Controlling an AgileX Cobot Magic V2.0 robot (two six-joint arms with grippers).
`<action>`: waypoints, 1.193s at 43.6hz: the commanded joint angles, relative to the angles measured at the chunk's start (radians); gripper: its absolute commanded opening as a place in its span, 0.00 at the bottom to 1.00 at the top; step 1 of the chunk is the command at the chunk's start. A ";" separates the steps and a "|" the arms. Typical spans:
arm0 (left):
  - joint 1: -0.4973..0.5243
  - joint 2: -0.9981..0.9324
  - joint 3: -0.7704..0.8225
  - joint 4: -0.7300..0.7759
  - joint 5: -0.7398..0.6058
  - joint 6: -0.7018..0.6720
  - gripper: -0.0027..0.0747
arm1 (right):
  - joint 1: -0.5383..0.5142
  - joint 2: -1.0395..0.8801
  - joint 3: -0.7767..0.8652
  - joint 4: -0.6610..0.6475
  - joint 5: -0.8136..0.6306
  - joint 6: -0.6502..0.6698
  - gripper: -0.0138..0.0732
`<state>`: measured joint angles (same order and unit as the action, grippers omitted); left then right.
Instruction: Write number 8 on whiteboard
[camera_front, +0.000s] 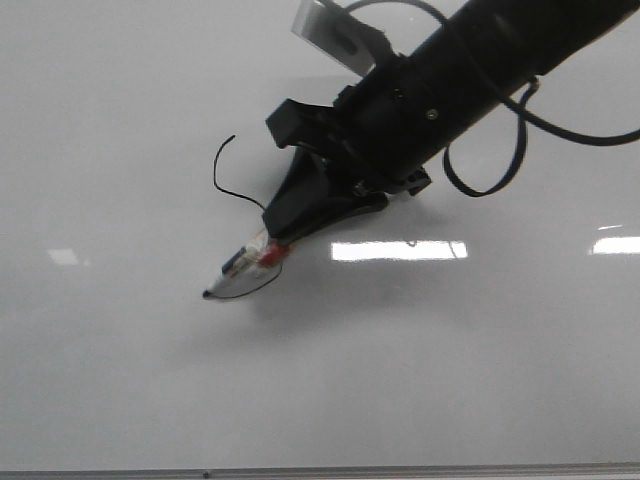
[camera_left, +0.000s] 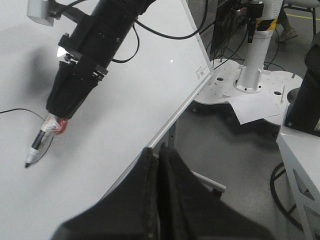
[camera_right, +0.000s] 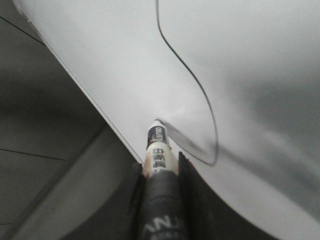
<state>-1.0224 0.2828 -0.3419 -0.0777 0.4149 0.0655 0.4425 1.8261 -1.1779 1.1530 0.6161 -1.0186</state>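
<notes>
The whiteboard (camera_front: 120, 380) fills the front view. My right gripper (camera_front: 283, 232) is shut on a black-tipped marker (camera_front: 240, 265), and the marker's tip touches the board at the lower left. A thin black line (camera_front: 216, 178) curves down from the upper left, passes under the gripper and bends back to the tip, so the number 8 shows only as this partial stroke. In the right wrist view the marker (camera_right: 159, 145) sits between the fingers, beside the line (camera_right: 190, 75). My left gripper (camera_left: 159, 150) is shut and empty, off the board's edge.
The board's thin metal bottom edge (camera_front: 400, 470) runs along the front. In the left wrist view the board's edge (camera_left: 175, 115) ends over grey floor. A white robot base (camera_left: 250, 75) and a sheet of paper (camera_left: 255, 107) are beyond it.
</notes>
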 joint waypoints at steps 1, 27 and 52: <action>0.003 0.008 -0.027 -0.011 -0.071 -0.010 0.01 | 0.008 -0.033 -0.070 0.090 -0.029 -0.025 0.08; 0.003 0.008 -0.027 -0.011 -0.070 -0.010 0.01 | -0.131 -0.160 -0.080 0.058 -0.037 -0.022 0.09; 0.003 0.008 -0.027 -0.011 -0.070 -0.010 0.01 | -0.088 -0.135 -0.164 0.052 -0.022 -0.021 0.09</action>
<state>-1.0224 0.2828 -0.3419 -0.0784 0.4166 0.0655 0.3407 1.7100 -1.2944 1.1705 0.6289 -1.0291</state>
